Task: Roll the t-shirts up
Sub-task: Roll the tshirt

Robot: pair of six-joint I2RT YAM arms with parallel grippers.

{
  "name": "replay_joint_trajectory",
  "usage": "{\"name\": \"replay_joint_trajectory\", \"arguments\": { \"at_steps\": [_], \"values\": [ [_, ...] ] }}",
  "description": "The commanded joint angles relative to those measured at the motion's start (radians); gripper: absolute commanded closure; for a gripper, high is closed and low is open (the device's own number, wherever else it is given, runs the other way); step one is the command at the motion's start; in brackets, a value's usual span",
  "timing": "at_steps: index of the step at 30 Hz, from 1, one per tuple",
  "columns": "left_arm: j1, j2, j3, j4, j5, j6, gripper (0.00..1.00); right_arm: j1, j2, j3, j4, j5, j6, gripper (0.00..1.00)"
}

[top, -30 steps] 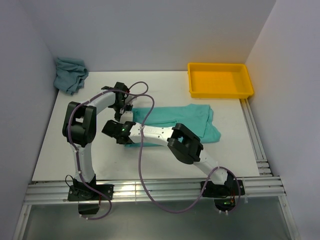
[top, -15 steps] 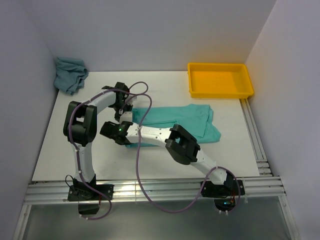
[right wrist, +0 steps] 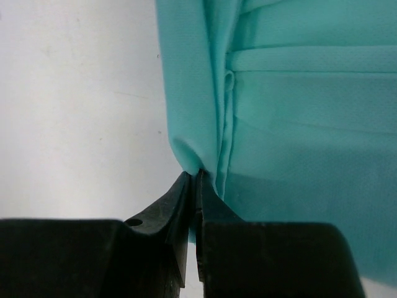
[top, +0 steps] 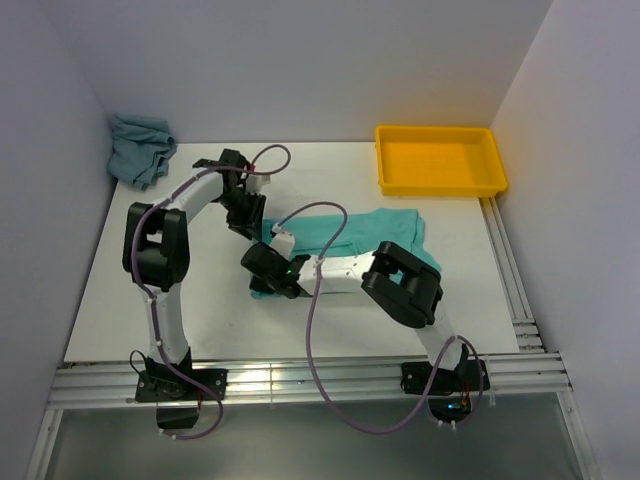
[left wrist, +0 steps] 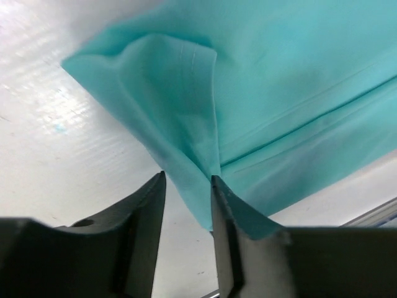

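1. Left pincer [left wrist: 188, 180]: jaws apart, with a loose pointed fold of the mint t-shirt [left wrist: 285, 74] hanging in the gap and brushing one finger.
2. Right pincer [right wrist: 195, 177]: jaws together, clamped on the shirt's folded left edge, low at the worktop [top: 115, 300].
3. Both pincers sit at the shirt's left end, near each other, left one farther back.
4. Bare worktop lies left of and in front of the shirt. Walls close off the left, far and right sides.
5. Yellow tray [top: 442, 188] sits in the far right corner, apart from the shirt.
6. Mint t-shirt lies mid-worktop as a flattened, folded band running left to right, seams showing.
7. Grey-teal t-shirt [top: 140, 148] is crumpled in the far left corner.
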Motion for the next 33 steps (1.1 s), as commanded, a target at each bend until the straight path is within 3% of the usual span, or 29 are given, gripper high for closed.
{"name": "replay_joint_trajectory", "arguments": {
  "at_steps": [1, 15, 21, 33],
  "values": [
    [0.035, -0.044, 0.052, -0.019, 0.102, 0.055, 0.58, -0.037, -0.030, -0.179, 0.282, -0.200, 0.082, 0.96],
    [0.175, -0.075, -0.077, 0.001, 0.273, 0.138, 0.53, -0.140, 0.017, -0.540, 0.997, -0.418, 0.375, 0.98],
    [0.175, -0.018, -0.144, 0.073, 0.331, 0.114, 0.53, -0.148, 0.070, -0.586, 1.135, -0.450, 0.449, 0.99],
    [0.135, 0.063, -0.161, 0.171, 0.340, 0.016, 0.55, -0.159, 0.097, -0.626, 1.241, -0.467, 0.501, 0.99]
  ]
}}
